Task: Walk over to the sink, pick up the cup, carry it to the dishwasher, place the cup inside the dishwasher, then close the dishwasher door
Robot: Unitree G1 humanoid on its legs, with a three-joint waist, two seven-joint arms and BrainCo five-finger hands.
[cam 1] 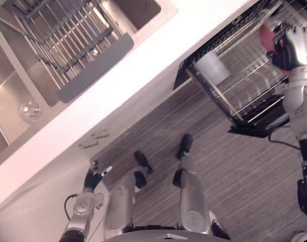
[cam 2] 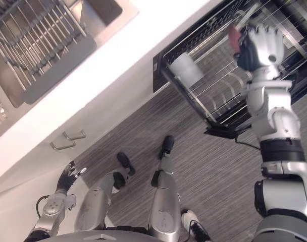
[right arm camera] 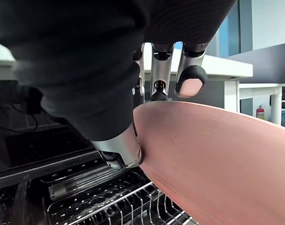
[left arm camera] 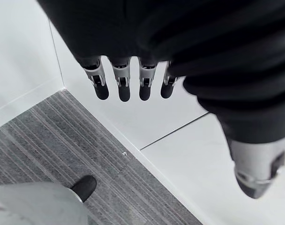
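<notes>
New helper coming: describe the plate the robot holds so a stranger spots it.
Find the pulled-out dishwasher rack right of the sink. Over it the right hand grips a plate. It is pinkish red; the pale cup standing in the rack is not held.

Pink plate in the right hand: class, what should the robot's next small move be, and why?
Probably lower the right hand toward the dishwasher rack before letting go. Its fingers curl round the pink plate, which hangs above the rack's wires, apparently not resting on them; a pale cup already sits further along the rack.
</notes>
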